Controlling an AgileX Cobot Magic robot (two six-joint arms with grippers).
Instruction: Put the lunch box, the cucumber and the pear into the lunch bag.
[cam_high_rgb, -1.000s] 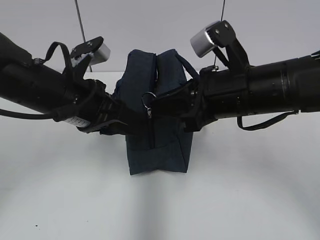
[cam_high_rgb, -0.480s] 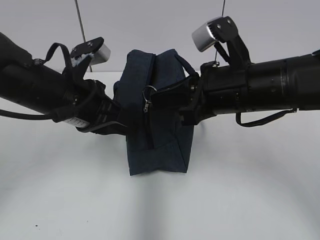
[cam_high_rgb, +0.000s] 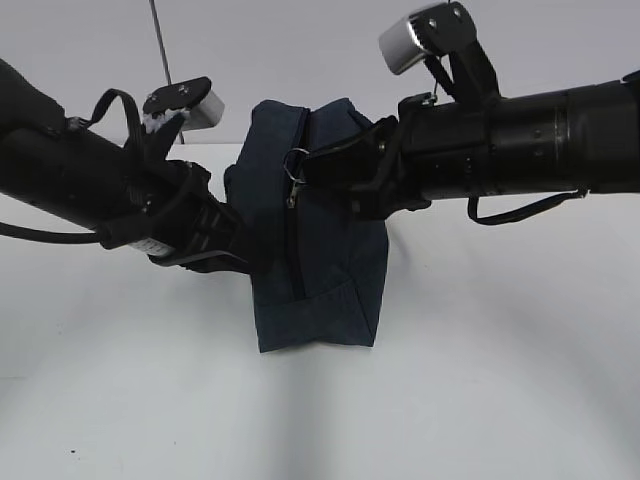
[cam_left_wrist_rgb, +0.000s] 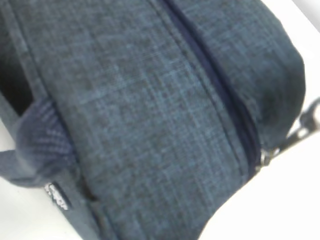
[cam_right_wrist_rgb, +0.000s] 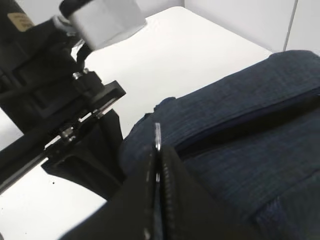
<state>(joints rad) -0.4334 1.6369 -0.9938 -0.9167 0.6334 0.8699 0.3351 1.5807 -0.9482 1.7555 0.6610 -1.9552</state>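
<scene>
The lunch bag (cam_high_rgb: 310, 230) is being zipped shut: its ring pull (cam_high_rgb: 296, 163) is pinched by the closed right end effector (cam_high_rgb: 315, 165), its left side clamped by the closed left end effector (cam_high_rgb: 240, 245), and a steady pull along the zipper (cam_high_rgb: 293, 250) is judged next.

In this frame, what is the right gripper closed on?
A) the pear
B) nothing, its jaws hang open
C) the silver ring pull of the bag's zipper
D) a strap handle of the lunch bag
C: the right wrist view shows the right gripper pinching the silver ring pull at the lunch bag zipper.
</scene>
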